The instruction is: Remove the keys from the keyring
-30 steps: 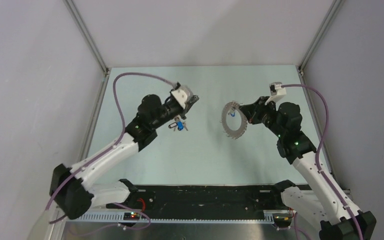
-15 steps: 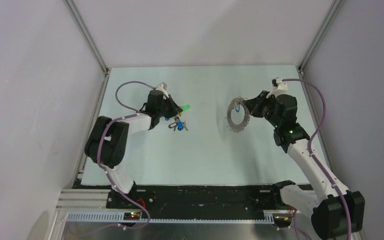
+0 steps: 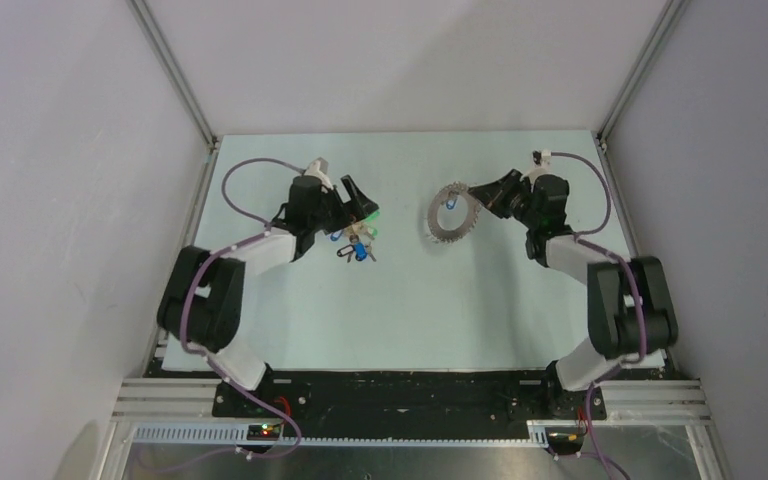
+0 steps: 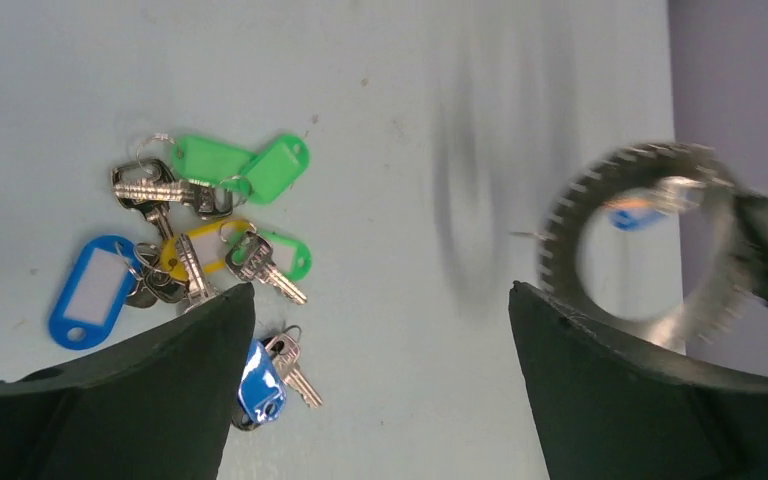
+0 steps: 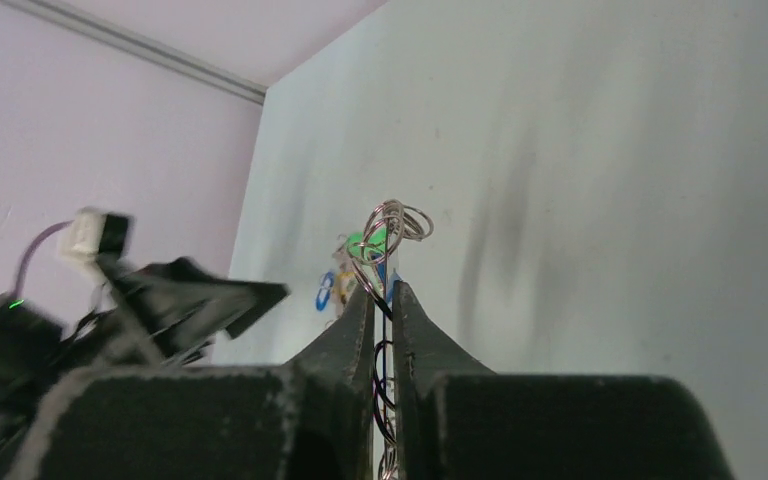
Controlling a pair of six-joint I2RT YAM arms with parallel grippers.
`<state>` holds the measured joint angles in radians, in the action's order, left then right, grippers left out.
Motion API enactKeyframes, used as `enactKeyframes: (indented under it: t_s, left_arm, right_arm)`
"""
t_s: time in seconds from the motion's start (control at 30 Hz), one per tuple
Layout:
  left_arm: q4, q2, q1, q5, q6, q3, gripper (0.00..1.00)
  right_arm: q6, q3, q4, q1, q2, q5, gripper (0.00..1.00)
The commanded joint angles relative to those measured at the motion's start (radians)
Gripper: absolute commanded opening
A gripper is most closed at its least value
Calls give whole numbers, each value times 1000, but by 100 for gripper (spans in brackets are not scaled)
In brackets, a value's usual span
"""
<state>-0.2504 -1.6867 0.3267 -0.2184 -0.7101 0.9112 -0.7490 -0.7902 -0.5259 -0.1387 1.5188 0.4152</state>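
Gripping the large thin silver metal keyring [image 3: 436, 222] between nearly closed jaws, right gripper [image 5: 384, 290] holds it aloft; left gripper [image 4: 380, 300] gapes wide, freed coloured-tagged keys [image 4: 200, 240] beside one jaw, one blue-tagged key apparently left to remove.

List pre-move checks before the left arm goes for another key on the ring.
1. Right gripper hold on the keyring: ok. Its fingers are shut on it, ring edge-on between them.
2. Left gripper free: ok. It is open wide with nothing in it.
3. Left gripper lined up with the keyring: not ok. It is at the loose keys on the table, with the ring well apart to one side.
4. Keyring steady: cannot tell. It is blurred in the left wrist view.
5. Key to pull: ok. A blue-tagged key hangs on the ring.
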Motion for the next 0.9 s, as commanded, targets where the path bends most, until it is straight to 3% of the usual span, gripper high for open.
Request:
enactKeyframes:
  t_s: [0.0, 0.03, 0.07, 0.13, 0.2, 0.33, 0.47, 0.6, 0.7, 0.87]
  left_arm:
    - [45, 186, -1, 50, 82, -18, 100]
    - [57, 232, -1, 63, 93, -20, 100]
    - [84, 275, -1, 72, 113, -25, 100]
    - [127, 335, -1, 94, 141, -27, 100]
    - [174, 388, -1, 125, 165, -20, 100]
    - [276, 470, -11, 141, 177, -1, 100]
    - [353, 524, -56, -60, 208, 55, 100]
    - [381, 590, -88, -136, 245, 88, 100]
    - [454, 635, -97, -83, 303, 145, 100]
    - [484, 737, -98, 124, 379, 136, 100]
  right_arm:
    - [-157, -72, -324, 52, 168, 85, 17]
    - [-154, -80, -328, 56, 208, 83, 22]
    - [-143, -88, -330, 62, 223, 78, 56]
    - [-111, -91, -264, 71, 231, 36, 94]
    - [-69, -92, -192, 82, 187, -15, 99]
    - [5, -94, -38, 109, 83, -45, 99]
    - [141, -94, 167, 117, -76, -141, 99]
    - [255, -93, 308, 118, -245, -208, 99]
    - [322, -90, 376, 119, -392, -205, 99]
    - [433, -78, 468, 119, -602, -198, 99]
